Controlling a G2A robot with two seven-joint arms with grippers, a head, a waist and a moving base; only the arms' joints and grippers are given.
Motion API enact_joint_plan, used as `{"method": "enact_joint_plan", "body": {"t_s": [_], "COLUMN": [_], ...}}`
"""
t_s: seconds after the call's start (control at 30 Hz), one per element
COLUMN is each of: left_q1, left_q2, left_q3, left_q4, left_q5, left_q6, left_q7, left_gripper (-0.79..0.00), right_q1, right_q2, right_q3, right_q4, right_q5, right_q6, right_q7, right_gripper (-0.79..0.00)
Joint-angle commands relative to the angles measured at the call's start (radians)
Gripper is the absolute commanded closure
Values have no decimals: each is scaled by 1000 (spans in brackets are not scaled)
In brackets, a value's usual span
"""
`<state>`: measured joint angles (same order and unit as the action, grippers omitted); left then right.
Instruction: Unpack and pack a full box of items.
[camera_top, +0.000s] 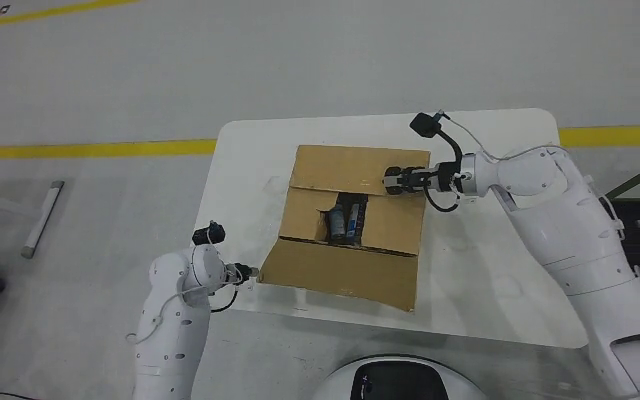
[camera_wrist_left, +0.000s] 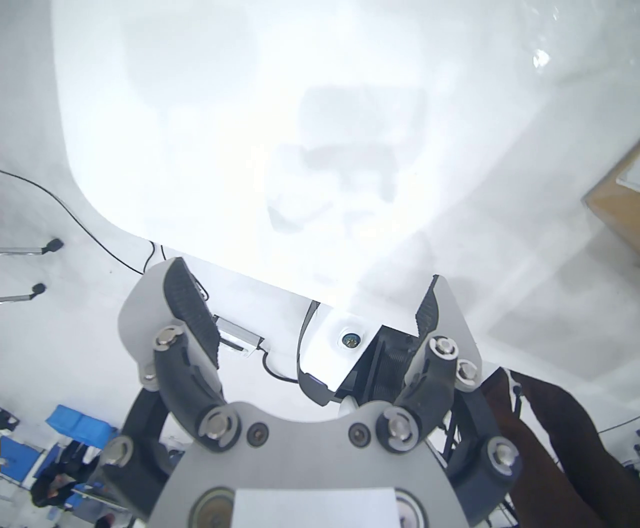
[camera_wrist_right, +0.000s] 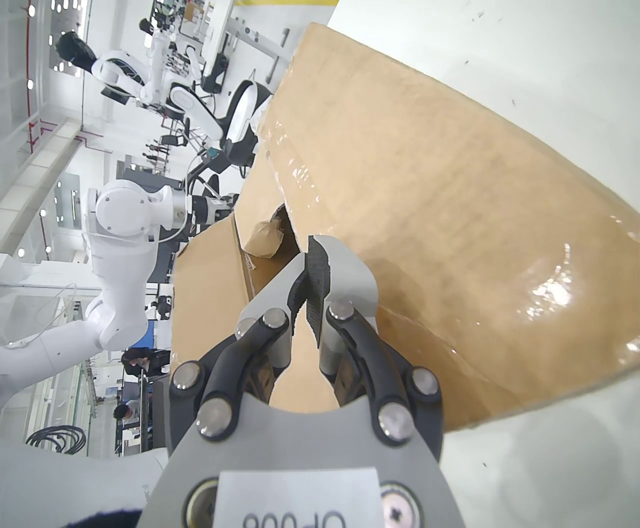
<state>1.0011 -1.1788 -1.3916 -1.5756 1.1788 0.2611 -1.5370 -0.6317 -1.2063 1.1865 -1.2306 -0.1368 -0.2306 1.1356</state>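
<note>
The white surface fills the middle of the top view. The cardboard box lies at its centre, only partly opened. One broad flap spreads toward the top of the frame and another slopes out toward the bottom. A dark gap between them shows the packed items, crowded close together. The step in hand looks to be opening the box fully so that the items can come out.

The right claw sits over the upper right part of the box, just beside the gap. In its wrist view the pads are drawn together, almost touching. I cannot tell whether any cardboard edge is caught between them. The left claw is at the lower left corner of the box, near the edge of the sloping flap. In its own wrist view the left claw stands spread wide with nothing in it.

To do this well, the right claw should work at a cardboard edge rather than the glossy tape, which probably offers a slick hold. The cardboard beside the gap should be folded well back so that it does not spring over the items. The box probably slides easily on so smooth a surface, so the left claw would do best to pin or hold the near flap while the right one pulls
</note>
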Motion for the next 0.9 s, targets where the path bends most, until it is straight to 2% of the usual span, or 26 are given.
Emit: {"method": "enact_joint_plan", "body": {"t_s": [0.0,0.17,0.5,0.7,0.87], "left_q1": [-6,-14,-22,-25,-66], "left_q2": [0,7,28,28,23], "left_q3": [29,69,28,15,24], "left_q4": [-14,-74,-233,-244,-211], "left_q5": [-27,-88,-202,-269,-347], "left_q6": [-22,-77,-118,-148,-146], "left_q7": [1,1,13,103,185], "left_gripper": [-785,-785,-785,-785,-785], "right_q1": [4,15,35,45,43], "right_q2": [0,-1,-4,-6,-3], "right_q3": [-8,-27,-66,-81,-65], "right_q4": [3,15,40,55,48], "right_q5": [0,-1,15,30,61], "right_q6": [1,-2,-12,-20,-33], "right_q7": [-4,-10,-19,-28,-65], "right_gripper": [0,0,0,0,0]}}
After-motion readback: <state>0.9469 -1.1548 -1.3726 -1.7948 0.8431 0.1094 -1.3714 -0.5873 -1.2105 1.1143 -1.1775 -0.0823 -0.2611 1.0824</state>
